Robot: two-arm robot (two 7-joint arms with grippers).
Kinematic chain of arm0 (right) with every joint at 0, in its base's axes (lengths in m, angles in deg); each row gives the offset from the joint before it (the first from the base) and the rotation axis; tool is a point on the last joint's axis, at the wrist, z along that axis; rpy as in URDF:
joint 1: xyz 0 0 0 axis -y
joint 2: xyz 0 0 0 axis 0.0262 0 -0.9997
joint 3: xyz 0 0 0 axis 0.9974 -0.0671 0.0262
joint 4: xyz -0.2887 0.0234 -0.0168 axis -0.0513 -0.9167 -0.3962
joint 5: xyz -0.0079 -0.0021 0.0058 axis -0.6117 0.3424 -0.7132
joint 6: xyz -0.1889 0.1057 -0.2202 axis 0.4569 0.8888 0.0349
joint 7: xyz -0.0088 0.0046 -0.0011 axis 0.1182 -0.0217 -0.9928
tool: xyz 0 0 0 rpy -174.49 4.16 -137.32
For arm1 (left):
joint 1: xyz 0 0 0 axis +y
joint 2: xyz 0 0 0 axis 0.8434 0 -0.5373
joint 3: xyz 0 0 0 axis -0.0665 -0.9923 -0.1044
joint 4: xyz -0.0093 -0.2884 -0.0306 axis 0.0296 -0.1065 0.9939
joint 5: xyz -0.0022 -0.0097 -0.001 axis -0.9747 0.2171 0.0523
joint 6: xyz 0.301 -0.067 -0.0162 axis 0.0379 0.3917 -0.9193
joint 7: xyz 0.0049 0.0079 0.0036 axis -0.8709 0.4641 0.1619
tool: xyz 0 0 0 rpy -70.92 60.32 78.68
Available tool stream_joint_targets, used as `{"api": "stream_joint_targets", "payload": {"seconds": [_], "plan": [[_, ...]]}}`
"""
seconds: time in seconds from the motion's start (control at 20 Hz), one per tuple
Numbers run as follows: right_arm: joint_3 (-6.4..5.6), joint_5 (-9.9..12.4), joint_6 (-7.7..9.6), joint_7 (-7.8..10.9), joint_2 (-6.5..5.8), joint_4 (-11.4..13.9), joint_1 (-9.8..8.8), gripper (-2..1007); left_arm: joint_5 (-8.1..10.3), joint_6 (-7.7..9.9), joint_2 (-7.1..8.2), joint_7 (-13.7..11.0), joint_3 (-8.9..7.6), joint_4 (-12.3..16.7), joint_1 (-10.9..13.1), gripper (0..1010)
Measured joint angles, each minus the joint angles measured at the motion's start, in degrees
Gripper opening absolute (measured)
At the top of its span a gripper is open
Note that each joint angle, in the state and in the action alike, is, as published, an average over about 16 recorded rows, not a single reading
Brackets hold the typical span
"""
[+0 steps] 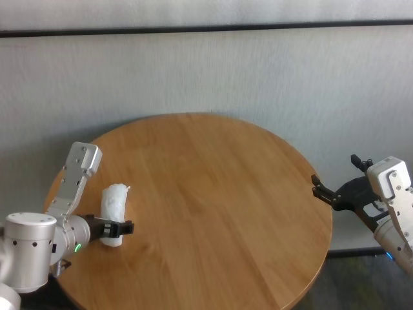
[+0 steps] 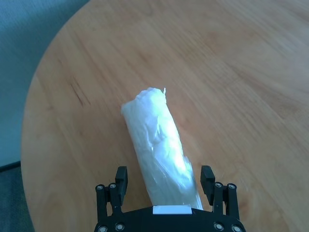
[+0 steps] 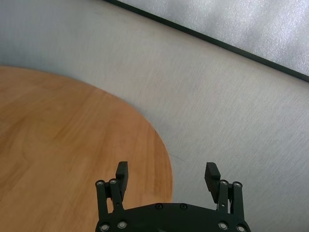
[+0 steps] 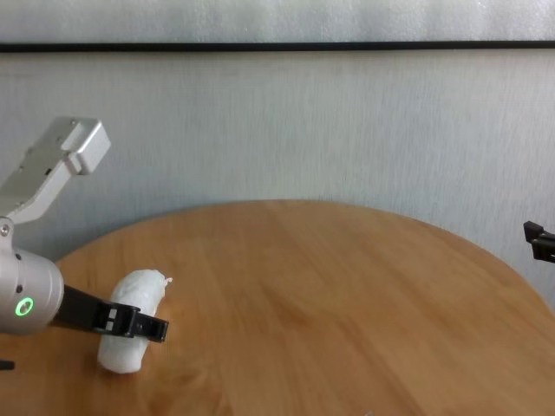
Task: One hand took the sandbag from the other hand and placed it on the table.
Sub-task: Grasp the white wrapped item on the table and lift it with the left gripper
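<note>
— Where is the left gripper (image 1: pixel 116 228)?
— Low at the robot's left, green wrist light on, fingers (image 2: pixel 120 178) spread, pointing inward from a bent arm.
— And the right gripper (image 1: pixel 339 191)?
— Out at the far right, fingers (image 3: pixel 122 173) parted, holding nothing, forearm angled up.

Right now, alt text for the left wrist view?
A white sandbag lies lengthwise on the round wooden table, its near end between the open fingers of the left gripper, its twisted tip pointing away. Neither finger visibly presses the bag, and the floor shows past the table's edge.
</note>
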State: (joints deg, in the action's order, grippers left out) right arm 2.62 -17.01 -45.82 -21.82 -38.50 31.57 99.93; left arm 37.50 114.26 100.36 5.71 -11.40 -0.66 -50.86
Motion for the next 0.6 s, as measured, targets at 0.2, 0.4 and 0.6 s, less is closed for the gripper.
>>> {"api": "stream_joint_targets", "payload": {"seconds": [0.2, 0.4, 0.6], "plan": [[0.0, 0.0, 0.0, 0.0, 0.0, 0.0, 0.0, 1001, -0.53, 0.3, -0.28, -0.23, 0.02, -0.38, -0.25, 1000], [0.0, 0.0, 0.0, 0.0, 0.0, 0.0, 0.0, 1001, -1.0, 0.58, -0.5, -0.35, 0.09, -0.72, -0.49, 1000], [0.0, 0.0, 0.0, 0.0, 0.0, 0.0, 0.0, 1001, -1.38, 0.78, -0.65, -0.39, 0.2, -0.99, -0.71, 1000]]}}
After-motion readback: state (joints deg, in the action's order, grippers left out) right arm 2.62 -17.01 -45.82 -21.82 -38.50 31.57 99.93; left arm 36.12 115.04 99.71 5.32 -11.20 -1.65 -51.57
